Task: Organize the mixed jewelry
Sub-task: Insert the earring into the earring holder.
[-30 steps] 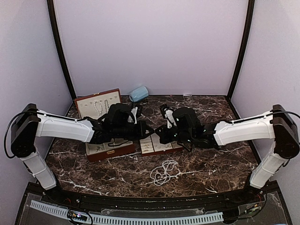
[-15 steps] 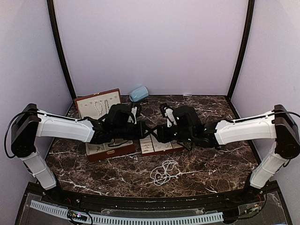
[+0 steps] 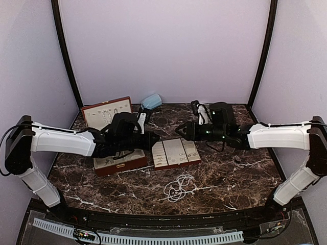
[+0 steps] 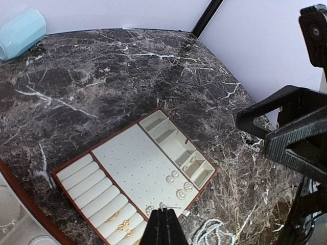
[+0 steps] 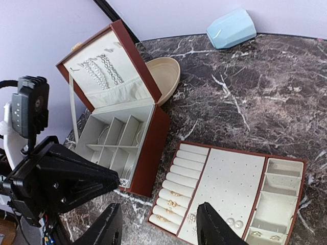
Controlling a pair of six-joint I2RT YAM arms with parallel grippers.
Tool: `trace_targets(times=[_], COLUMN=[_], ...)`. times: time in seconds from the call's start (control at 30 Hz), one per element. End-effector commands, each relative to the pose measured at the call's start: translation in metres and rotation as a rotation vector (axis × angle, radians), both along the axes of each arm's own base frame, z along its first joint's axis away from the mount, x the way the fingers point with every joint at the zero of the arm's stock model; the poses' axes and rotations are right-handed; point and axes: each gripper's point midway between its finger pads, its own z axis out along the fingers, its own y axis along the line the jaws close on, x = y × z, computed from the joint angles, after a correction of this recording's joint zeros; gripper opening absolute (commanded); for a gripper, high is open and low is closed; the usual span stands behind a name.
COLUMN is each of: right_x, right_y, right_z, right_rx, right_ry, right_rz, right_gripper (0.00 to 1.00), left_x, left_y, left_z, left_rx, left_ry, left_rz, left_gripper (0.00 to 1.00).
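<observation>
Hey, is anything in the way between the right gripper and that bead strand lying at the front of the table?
Only the low jewelry tray lies between the open right gripper and the bead strand; nothing else visible does.

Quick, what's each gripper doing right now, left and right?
Left gripper: closed; whether it pinches anything tiny cannot be told.
Right gripper: open, holding nothing.

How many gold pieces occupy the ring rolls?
4, near one end of the flat reddish-brown tray: first gold piece, second gold piece, third gold piece, fourth gold piece. None seems hidden.
</observation>
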Motion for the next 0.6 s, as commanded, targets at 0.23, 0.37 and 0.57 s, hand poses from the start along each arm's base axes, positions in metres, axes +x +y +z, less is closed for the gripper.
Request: trace_targets(times=[0.23, 0.37, 0.57], right_x=[-0.031, -0.045, -0.059], right_y=[0.002, 0.002, 0.002], right_z=[-0.003, 0.009, 0.029], right_rx=[-0.031, -0.005, 0.057], right_ry=[0.082, 0.112, 0.131], right_rz=[0.270, 0.366, 0.465], right_gripper=[0.48, 0.48, 0.48], left_x=[-0.013, -0.025, -0.036], left_y=[0.006, 0.000, -0.003], left_z=[0.032, 0.049, 0.062], left_rx=[0.128, 0.148, 0.214], left_ry=[-0.383, -0.457, -0.563], left_rz=[-0.194, -0.300, -0.405], left_gripper=[0.00, 0.00, 0.00])
